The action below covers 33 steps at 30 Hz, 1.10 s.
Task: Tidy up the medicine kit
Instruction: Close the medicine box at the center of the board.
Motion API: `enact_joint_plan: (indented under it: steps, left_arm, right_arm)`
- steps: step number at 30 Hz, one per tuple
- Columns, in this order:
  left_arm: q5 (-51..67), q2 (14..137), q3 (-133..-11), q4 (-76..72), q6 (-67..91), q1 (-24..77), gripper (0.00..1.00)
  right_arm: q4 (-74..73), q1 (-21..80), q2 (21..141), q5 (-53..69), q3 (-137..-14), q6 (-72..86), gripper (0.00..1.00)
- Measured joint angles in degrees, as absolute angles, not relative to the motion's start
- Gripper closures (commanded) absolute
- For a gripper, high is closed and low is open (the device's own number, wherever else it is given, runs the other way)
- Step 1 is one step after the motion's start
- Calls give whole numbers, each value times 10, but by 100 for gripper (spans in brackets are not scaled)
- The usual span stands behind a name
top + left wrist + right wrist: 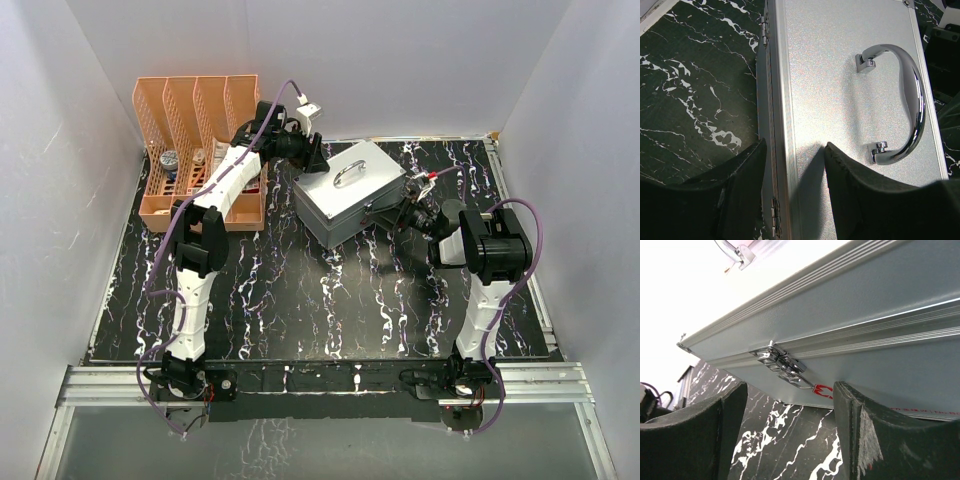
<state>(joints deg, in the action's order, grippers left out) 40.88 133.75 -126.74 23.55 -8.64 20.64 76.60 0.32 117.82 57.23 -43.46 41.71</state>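
Note:
A closed silver aluminium medicine case (pixel 345 195) with a chrome handle (pixel 349 174) lies on the black marbled table. My left gripper (pixel 316 158) is open at the case's back edge; in the left wrist view its fingers (pixel 860 190) straddle the hinged rim of the lid (pixel 840 100) without closing on it. My right gripper (pixel 403 208) is open at the case's front side; in the right wrist view (pixel 790 410) it sits just below a closed chrome latch (pixel 782 366) on the case front (pixel 880 335).
An orange slotted organiser (pixel 200 150) stands at the back left and holds small medicine items (pixel 172 160). White walls enclose the table (pixel 330 300). A metal rail (pixel 320 380) runs along the near edge.

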Motion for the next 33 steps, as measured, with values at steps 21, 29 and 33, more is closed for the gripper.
enact_joint_plan:
  steps: [21, 29, 33]
  left_arm:
    - [408, 1338, -1267, 236, -83, 207, 52]
    - [407, 1338, -1267, 236, -83, 207, 52]
    - [407, 1338, -1267, 236, -83, 207, 52]
  right_arm:
    - [830, 3, 1212, 562, -446, 572, 39]
    - [830, 4, 1223, 565, -453, 585, 39]
    - [830, 8, 1225, 565, -454, 591, 39]
